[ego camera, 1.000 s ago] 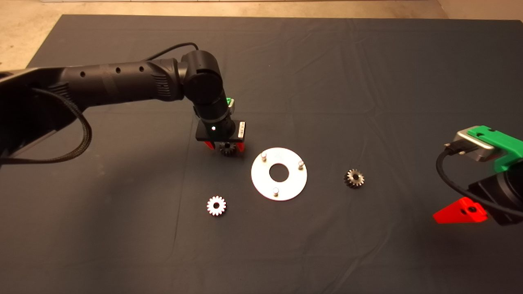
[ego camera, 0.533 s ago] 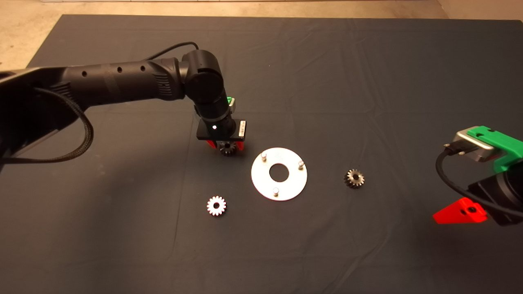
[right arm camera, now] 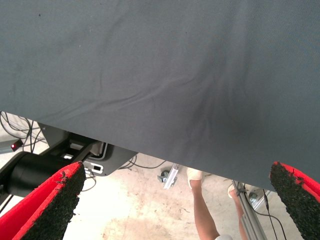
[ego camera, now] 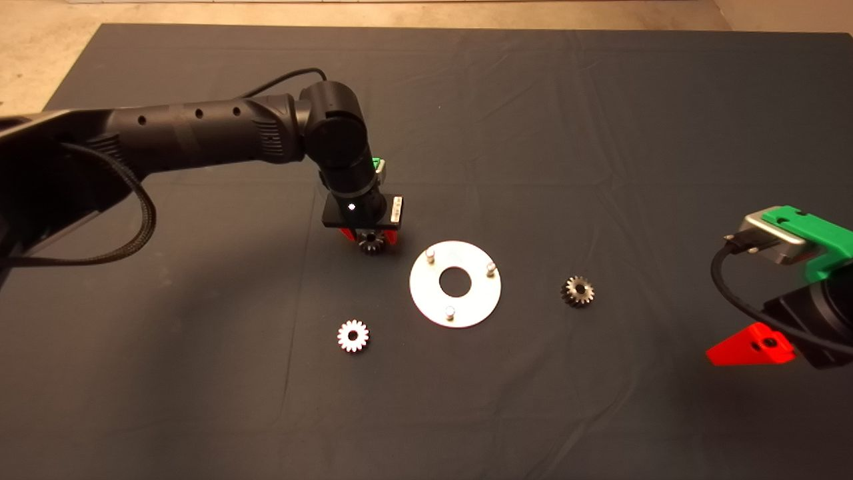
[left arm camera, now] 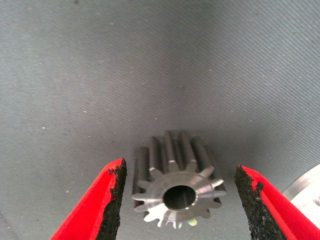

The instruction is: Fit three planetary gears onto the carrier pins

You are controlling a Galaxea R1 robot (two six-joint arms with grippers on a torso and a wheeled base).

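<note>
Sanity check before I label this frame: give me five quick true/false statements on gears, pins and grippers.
1. The left gripper has its fingers open on either side of a gear. True.
2. One gear already sits on a carrier pin. False: all three carrier pins are bare.
3. Two other gears lie on the mat, on opposite sides of the disc. True.
4. The right gripper holds a gear. False: it is open and empty.
5. The straddled gear stands on end. False: it lies on its side.

A dark mat (ego camera: 600, 133) covers the table, with pale concrete floor (ego camera: 40, 60) beyond its edge.
</note>
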